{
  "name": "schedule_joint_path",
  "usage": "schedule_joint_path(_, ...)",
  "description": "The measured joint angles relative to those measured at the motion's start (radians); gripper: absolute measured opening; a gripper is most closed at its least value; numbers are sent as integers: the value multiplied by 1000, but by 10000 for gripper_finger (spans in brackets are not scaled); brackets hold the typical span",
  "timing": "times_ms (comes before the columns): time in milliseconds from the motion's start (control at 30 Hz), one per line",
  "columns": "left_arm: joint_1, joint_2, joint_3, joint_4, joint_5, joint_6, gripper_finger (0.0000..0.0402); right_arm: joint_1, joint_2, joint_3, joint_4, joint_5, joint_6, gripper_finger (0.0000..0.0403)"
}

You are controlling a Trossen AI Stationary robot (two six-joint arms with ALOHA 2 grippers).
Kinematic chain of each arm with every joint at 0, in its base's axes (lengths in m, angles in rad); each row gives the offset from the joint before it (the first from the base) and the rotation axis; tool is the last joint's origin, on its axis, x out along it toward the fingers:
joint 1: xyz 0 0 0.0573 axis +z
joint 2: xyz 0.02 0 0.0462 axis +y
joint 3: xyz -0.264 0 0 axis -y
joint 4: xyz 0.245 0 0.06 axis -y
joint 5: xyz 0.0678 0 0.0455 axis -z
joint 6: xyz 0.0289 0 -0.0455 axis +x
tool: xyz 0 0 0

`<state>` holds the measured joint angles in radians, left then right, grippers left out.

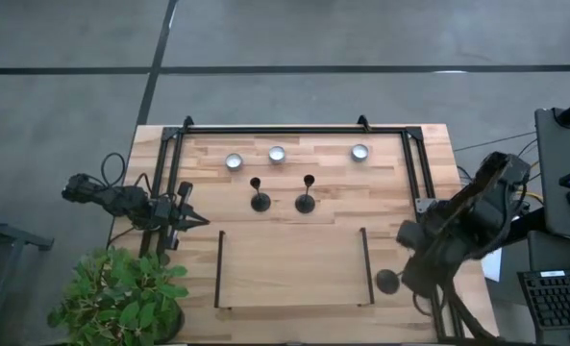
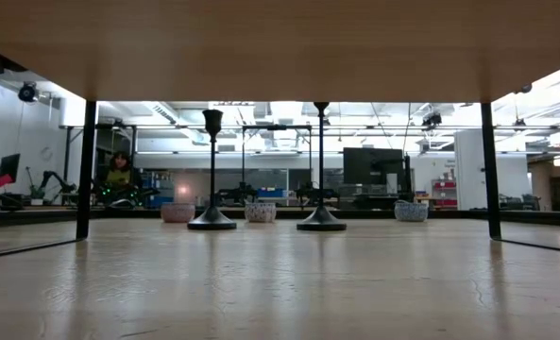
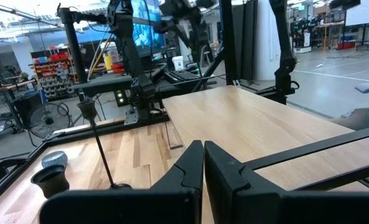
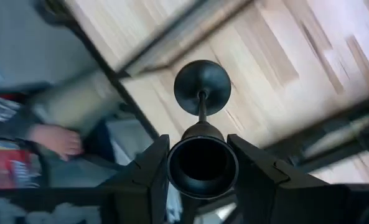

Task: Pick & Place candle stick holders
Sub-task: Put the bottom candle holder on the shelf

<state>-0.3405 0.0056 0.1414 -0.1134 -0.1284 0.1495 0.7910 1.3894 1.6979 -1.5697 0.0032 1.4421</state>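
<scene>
At nine o'clock on the wooden table (image 1: 294,252), we see the left gripper (image 1: 196,220) parked by the black frame rail, its two dark fingers (image 3: 187,165) pressed together with nothing between them. Below it, at about seven o'clock, a green potted plant (image 1: 121,293) crowds the table's corner.

Moving toward the centre, we count two candle stick holders standing upright side by side, apart from each other: the left standing holder (image 1: 260,196) and the right standing holder (image 1: 306,195), each on its round disc base. Beyond them, toward twelve o'clock, three small tealights (image 1: 277,154) sit in a loose row near the far rail. From table height, the two holders stand between the frame's black posts (image 2: 88,170), with the room beyond.

At four o'clock, near the table's right edge, we find the right gripper (image 1: 414,274) clamped around the third holder (image 4: 202,146). Our wrist view looks down past the cup top, gripped between the fingers (image 4: 254,167), along the thin stem to the disc base. We cannot tell whether that base touches the wood.
</scene>
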Motion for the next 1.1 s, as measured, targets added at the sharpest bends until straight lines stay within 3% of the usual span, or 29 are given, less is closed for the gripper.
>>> schedule_joint_path(400, -1, 1, 0, 0, 0, 0, 12, -33, -111, 113, -2, -52, 69, 135)
schedule_joint_path(533, -1, 1, 0, 0, 0, 0, 12, -32, -138, 136, -2, 32, 58, 135)
schedule_joint_path(767, -1, 1, 0, 0, 0, 0, 12, -74, -92, 183, -1, 149, -132, 137)
schedule_joint_path(1100, -1, 2, 0, 0, 0, 0, 12, -217, 77, 265, -2, 130, -492, 138)
